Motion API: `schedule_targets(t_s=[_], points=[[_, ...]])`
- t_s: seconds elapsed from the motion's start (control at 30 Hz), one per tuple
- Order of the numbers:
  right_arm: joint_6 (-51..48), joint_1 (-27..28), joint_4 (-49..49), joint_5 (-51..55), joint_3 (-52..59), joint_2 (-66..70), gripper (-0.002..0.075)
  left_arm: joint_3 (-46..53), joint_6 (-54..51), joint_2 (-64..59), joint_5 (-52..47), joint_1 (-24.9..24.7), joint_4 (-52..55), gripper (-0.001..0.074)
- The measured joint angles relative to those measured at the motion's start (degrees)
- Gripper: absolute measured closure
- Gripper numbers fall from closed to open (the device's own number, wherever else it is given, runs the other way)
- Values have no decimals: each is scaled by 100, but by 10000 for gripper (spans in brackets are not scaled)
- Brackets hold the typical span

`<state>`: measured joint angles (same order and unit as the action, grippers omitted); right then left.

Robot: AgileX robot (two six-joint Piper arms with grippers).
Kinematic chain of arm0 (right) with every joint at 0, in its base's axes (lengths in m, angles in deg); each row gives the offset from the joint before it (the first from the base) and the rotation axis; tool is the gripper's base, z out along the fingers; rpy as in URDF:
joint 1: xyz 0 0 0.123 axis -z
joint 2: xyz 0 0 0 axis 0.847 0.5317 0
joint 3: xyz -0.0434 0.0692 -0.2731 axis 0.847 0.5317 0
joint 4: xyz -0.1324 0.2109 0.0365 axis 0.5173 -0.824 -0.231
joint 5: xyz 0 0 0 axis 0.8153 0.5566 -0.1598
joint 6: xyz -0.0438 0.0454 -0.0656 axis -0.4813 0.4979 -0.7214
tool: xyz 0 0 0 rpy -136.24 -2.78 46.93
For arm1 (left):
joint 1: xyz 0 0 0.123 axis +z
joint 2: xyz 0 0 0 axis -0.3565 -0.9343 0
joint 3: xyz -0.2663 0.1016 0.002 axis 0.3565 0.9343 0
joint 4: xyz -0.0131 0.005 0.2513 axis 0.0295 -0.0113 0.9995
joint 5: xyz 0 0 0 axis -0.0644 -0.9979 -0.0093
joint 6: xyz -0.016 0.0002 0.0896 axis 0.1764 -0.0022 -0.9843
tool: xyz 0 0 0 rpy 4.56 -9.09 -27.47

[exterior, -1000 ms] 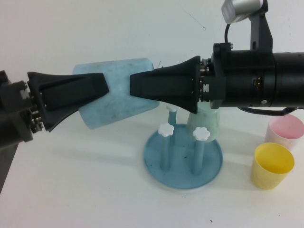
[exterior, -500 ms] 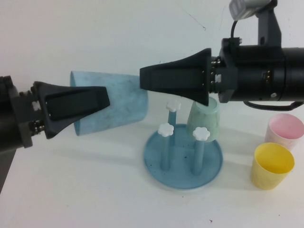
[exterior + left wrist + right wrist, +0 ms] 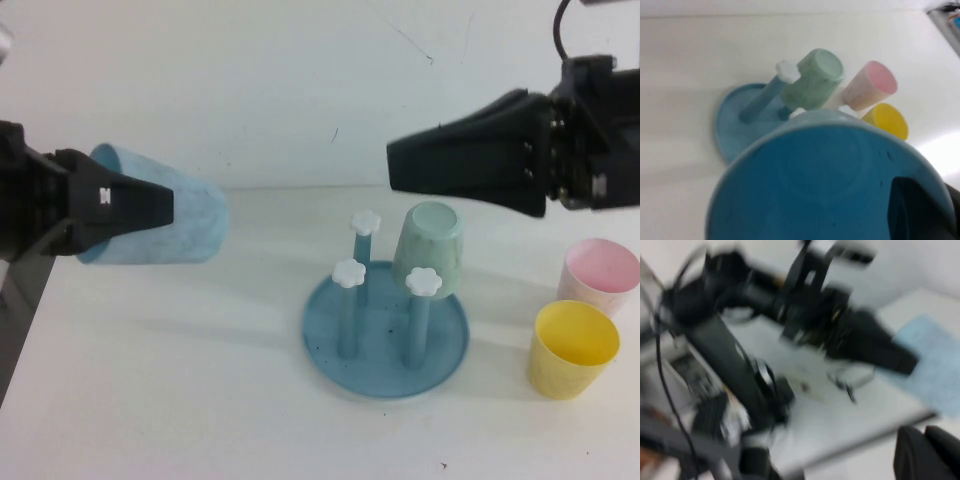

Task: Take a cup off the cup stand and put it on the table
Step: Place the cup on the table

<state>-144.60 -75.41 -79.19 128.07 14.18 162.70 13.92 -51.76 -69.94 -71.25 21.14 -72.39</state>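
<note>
My left gripper (image 3: 160, 212) at the left is shut on the rim of the sky-blue cup (image 3: 195, 228) and holds it on its side above the table (image 3: 180, 400), left of the cup stand (image 3: 385, 345). In the left wrist view the cup's inside (image 3: 820, 190) fills the lower part, with one finger (image 3: 920, 210) inside it; the stand (image 3: 732, 125) lies beyond. My right gripper (image 3: 395, 165) is shut and empty, high above the stand's right side. Its fingers (image 3: 927, 452) show in the blurred right wrist view, with the cup (image 3: 935, 360) far off.
A mint-green cup (image 3: 430, 250) sits upside down on a peg of the stand. A yellow cup (image 3: 572, 348) and a pink cup (image 3: 600, 275) stand upright at the right. The table's left edge is near the left arm.
My left gripper has carried the sky-blue cup to the left, away from the stand. My right gripper has drawn back to the right, away from the cup.
</note>
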Motion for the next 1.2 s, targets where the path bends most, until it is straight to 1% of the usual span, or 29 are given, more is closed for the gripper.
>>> schedule_targets(t_s=[0.07,0.13,0.2,0.33,0.43,0.57,0.67,0.83,1.03,1.2], points=[[172,0,669,-34,0,-221,708,-103,27,-214,15,0,294,729],[566,0,1670,-180,0,-512,716,-135,49,-444,126,-86,584,729],[1152,0,2740,-352,0,-788,719,-159,129,-624,286,-283,941,729],[2459,0,4980,-437,0,-1412,722,-240,604,-1064,683,-1112,1978,729],[3181,0,6002,-437,138,-1890,722,-404,1197,-1536,982,-1755,2991,729],[4004,0,7029,-386,477,-2578,722,-640,1849,-2222,1160,-2396,3988,729],[4591,0,7724,-386,835,-3193,722,-811,1996,-2807,1238,-2634,4374,729],[5290,0,8515,-397,1430,-4071,722,-1001,2073,-3554,1555,-2726,4490,729],[6009,0,9355,-573,1912,-4879,722,-1055,2151,-4003,1796,-2726,4606,729],[6237,0,9772,-586,2038,-5162,722,-1069,2245,-4165,1884,-2726,4606,720]])
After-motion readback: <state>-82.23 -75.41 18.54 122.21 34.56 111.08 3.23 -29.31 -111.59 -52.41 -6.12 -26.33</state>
